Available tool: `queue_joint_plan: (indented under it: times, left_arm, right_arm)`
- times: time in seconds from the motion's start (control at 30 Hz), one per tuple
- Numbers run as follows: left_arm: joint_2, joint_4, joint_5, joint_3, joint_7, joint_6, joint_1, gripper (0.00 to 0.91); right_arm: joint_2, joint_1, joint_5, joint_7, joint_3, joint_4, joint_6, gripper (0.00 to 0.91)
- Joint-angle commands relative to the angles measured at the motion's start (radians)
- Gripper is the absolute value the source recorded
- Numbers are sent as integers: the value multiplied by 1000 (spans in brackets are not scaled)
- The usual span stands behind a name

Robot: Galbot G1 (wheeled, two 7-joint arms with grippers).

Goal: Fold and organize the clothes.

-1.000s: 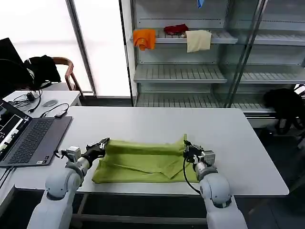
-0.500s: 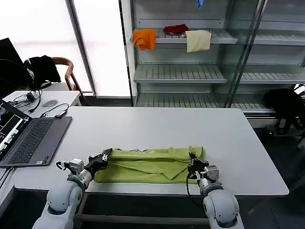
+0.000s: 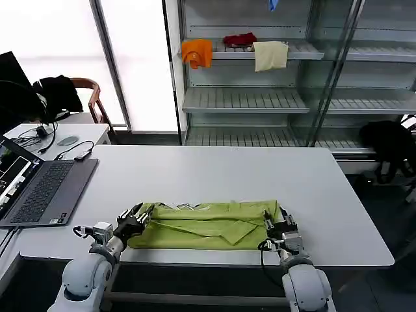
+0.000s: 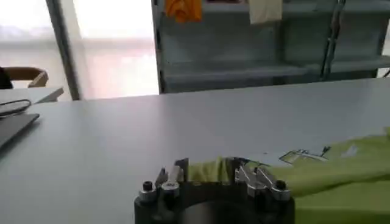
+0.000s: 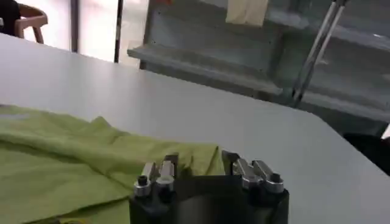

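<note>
The lime yellow-green T-shirt (image 3: 201, 224) lies folded into a long flat band near the table's front edge, with a strip of white-blue print showing along its far edge. My left gripper (image 3: 138, 213) sits low at the band's left end, open, with the cloth's edge lying loose between its fingers (image 4: 180, 172). At the right end my right gripper (image 3: 274, 220) is open in the same way, straddling the corner of the cloth. In the left wrist view the T-shirt (image 4: 341, 164) spreads away from that gripper (image 4: 207, 170). The right wrist view shows the T-shirt (image 5: 61, 158) beyond that gripper (image 5: 199, 161).
The white table (image 3: 195, 172) holds an open laptop (image 3: 39, 188) at its left. Behind stands a metal shelf unit (image 3: 247, 101) with orange (image 3: 197, 52), red (image 3: 240, 39) and cream (image 3: 270, 55) cloths. A black garment (image 3: 390, 140) lies at the right.
Both grippers carried the shirt's lifted edge toward the table's front edge and lowered it. The shirt went from raised to a flat band, and both grippers opened.
</note>
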Motion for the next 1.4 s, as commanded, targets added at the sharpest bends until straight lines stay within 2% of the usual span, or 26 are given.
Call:
queue_joint_plan:
  times: [0.03,0.27,0.7,0.87,0.97,1.03,1.07,1.1,1.17,1.4]
  left_arm:
    - [-17,-84,-101,-13,-96,-14,67,907]
    - [-63,-85,-79,8,-199,-136,166,907]
    - [-106,-26,-73,25,-299,-239,157,907]
    - [-114,-6,-78,36,-303,-248,141,907]
    - [-123,0,-78,45,-300,-254,139,685]
    - [-126,3,-76,52,-299,-262,140,433]
    - [-127,4,-75,54,-298,-263,140,373]
    - [-130,7,-71,57,-297,-266,140,181]
    - [-133,9,-65,60,-296,-267,139,20]
    - [-132,5,-52,69,-293,-248,139,0]
  right_arm:
    - [-45,12,325,-1,85,102,-23,907]
    - [-81,58,374,-7,78,78,-24,907]
    - [-73,77,354,6,26,63,-24,907]
    - [-76,74,353,6,30,64,-24,907]
    - [-72,71,345,9,28,63,-24,907]
    - [-63,68,334,9,21,60,-24,907]
    - [-59,66,330,9,17,60,-24,907]
    - [-54,66,327,8,13,59,-24,907]
    - [-51,67,321,7,9,59,-24,907]
    - [-44,77,318,9,-1,59,-24,907]
